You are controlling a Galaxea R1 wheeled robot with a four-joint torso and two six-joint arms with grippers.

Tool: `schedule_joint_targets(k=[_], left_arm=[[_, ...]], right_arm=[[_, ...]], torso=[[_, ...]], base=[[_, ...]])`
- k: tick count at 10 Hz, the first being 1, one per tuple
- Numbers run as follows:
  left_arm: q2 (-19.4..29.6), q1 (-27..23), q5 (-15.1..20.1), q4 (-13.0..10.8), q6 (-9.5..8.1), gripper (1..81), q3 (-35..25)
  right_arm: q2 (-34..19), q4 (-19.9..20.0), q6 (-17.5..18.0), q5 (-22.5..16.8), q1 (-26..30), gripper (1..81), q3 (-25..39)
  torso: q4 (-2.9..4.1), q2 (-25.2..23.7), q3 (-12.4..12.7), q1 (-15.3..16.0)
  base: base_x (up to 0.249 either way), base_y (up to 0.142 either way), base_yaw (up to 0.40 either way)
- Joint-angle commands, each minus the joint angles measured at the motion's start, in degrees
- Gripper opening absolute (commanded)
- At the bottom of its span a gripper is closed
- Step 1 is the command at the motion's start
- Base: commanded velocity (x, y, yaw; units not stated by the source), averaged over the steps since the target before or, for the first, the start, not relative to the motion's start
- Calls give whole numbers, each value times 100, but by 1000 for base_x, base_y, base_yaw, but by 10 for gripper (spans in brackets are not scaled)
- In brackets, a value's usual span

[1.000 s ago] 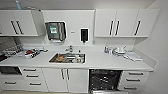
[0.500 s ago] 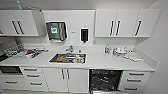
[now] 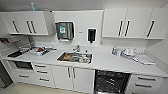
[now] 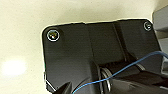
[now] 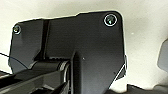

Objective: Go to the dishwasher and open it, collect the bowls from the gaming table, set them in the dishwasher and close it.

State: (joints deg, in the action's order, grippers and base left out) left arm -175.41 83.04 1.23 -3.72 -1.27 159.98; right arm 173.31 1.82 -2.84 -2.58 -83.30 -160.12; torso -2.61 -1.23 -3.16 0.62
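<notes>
Whether either arm's fingers are released or clenched cannot be told: both wrist views look past the robot's dark plate to a pale floor, and no fingers can be made out there.

The head view faces a white kitchen wall. Taking the sink as the landmark — a steel basin set in the white worktop, with some items lying in it, too blurred to name — the dishwasher sits below the worktop and to the sink's right. Its dark racked inside is exposed, so it stands open. Directly under the sink are two white cabinet doors with black handles. Left of the sink, drawers run under the worktop, and a cluster of small things lies on the worktop above them. Right of the sink, more blurred items sit on the worktop. Above the sink on the wall hang a paper-towel dispenser and, to its right, a small black dispenser. White wall cabinets hang higher up on both sides.
</notes>
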Motion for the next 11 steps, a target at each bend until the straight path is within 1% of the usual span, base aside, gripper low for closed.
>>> schedule_joint_targets(k=[1, 4, 7, 9, 11], left_arm=[[-3, -275, 299, -50, 56, 811, 25], [-3, -275, 281, -67, 56, 811, 25], [-3, -266, 281, -235, 56, 811, 25], [41, -266, 221, -296, 56, 811, 25], [67, -266, 158, -305, 56, 811, 25]], right_arm=[[-14, -23, 20, -322, 291, 811, -27], [-48, -15, 29, -322, 309, 811, -35], [-14, 21, 29, -322, 291, 811, -27], [-14, 3, 3, -330, 265, 811, 0], [4, 3, -6, -330, 256, 811, 9]], torso=[[0, 0, 0, 0], [0, -2, 0, -2], [0, 0, 0, -4], [0, 0, 0, -4], [0, 0, 0, -4]], base=[[0, 0, 353], [0, 0, 357], [0, 0, 363], [0, 0, 364], [0, 0, 364]])
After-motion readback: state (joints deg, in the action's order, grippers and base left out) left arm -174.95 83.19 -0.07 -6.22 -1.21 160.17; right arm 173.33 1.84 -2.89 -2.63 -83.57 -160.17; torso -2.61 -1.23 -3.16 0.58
